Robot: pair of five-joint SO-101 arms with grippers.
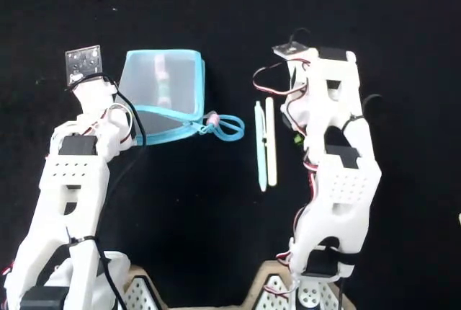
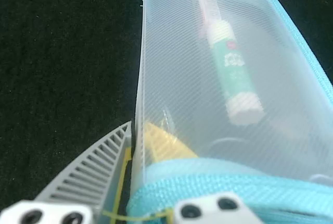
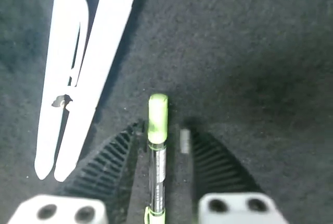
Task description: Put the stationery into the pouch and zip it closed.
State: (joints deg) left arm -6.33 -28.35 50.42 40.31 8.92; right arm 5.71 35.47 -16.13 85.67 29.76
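Table (image 1: pixel 216 223): covered in black, with both arms stationed at its near edge.

Pouch (image 1: pixel 162 90): translucent with teal trim, lying flat on the left half of the table. Its zip (image 2: pixel 218 185) runs along the edge nearest the arms, and a teal loop (image 1: pixel 227 128) trails from that edge toward the centre. Whether the zip is open cannot be told. One stick (image 2: pixel 234 73) with a green label and a white end lies inside.

Left end effector (image 2: pixel 136 140): clenched on the pouch's corner at the zip edge. The grey finger (image 2: pixel 99 174) sits outside the wall, and a yellow part shows through the mesh on the other side.

Teal pen (image 1: pixel 261 144) and pale pen (image 1: pixel 271 140): on the table between pouch and right arm, side by side, touching or nearly so, both outside the pouch.

Green pen (image 3: pixel 157 114): green cap and clear barrel, lying on the table just beside the right arm, near the two pens.

Right end effector (image 3: pixel 165 133): released, low over the table, fingers (image 3: pixel 112 161) astride the green pen. One finger is close against the pen; a gap remains at the other.
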